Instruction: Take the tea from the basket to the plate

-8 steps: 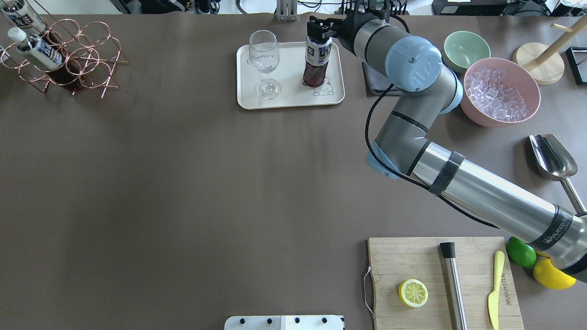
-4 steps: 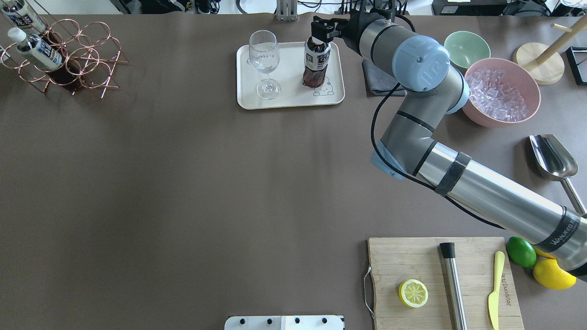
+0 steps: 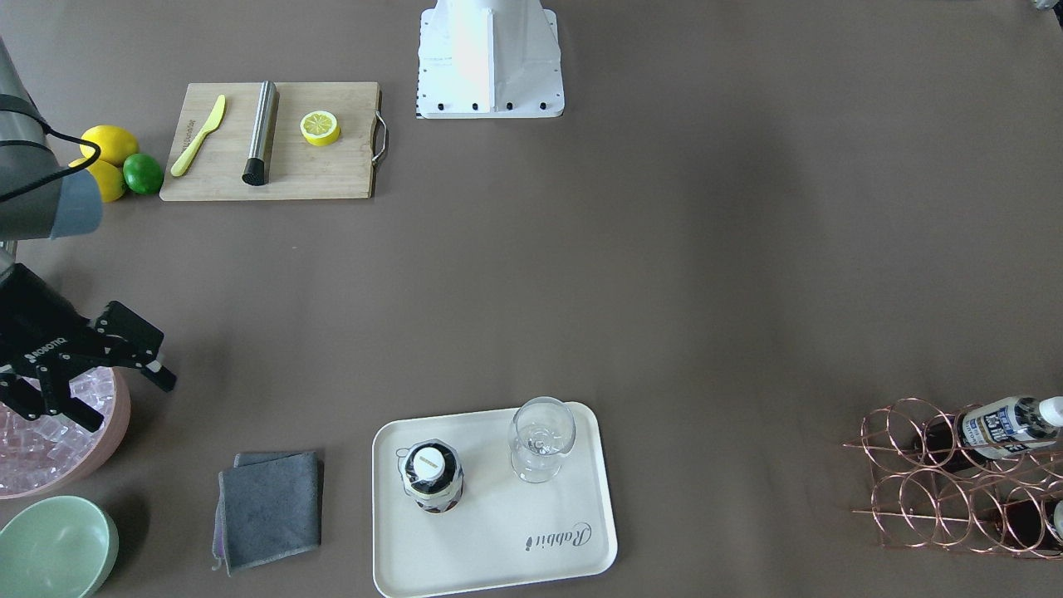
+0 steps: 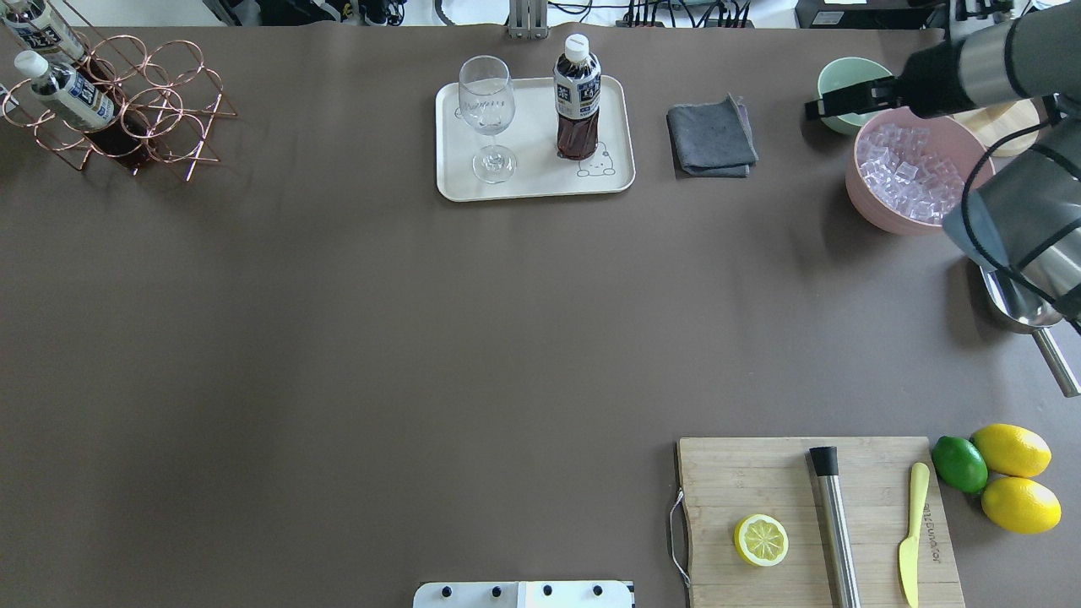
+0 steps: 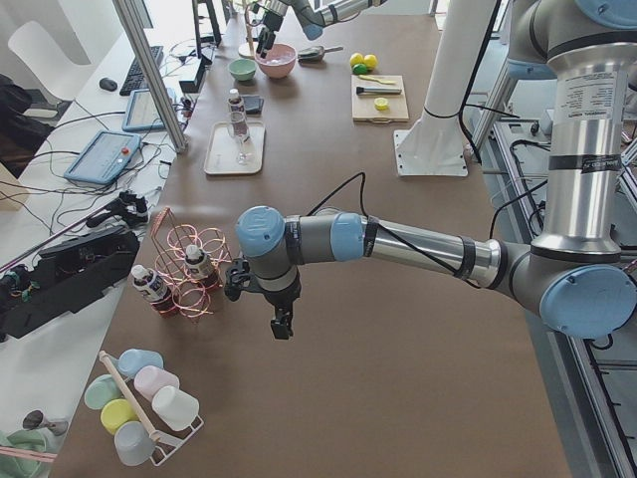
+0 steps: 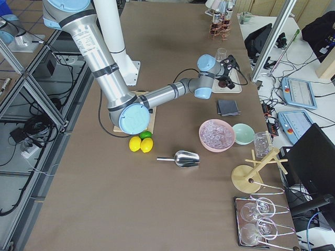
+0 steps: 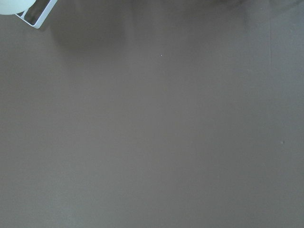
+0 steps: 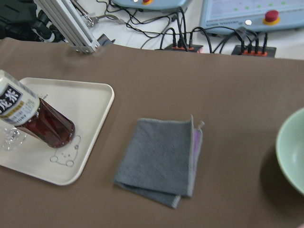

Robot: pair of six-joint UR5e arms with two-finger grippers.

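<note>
In the exterior front-facing view, the tea [image 3: 432, 475] stands upright on the plate [image 3: 490, 531] beside a wine glass [image 3: 541, 438]. Its long axis is vertical and its white cap faces up. The right gripper [image 3: 124, 399] hangs above the rim of the pink bowl [image 3: 104, 453], well apart from the tea, with its jaws spread and empty. The basket [image 3: 955, 477] sits at the opposite end of the table [image 3: 664, 249] and holds two more bottles, which lie tilted in its rings. The overhead exterior view shows the tea's base next to the bear drawing on the plate. In the exterior left view, the left gripper [image 5: 282, 324] hangs over the table near the basket; whether it is spread or closed cannot be told. The exterior right view places the basket at the far end. The left wrist-mounted view shows mostly table surface. In the right wrist-mounted view, a grey cloth [image 8: 159, 161] lies between the plate and a green bowl [image 8: 292, 152].
</note>
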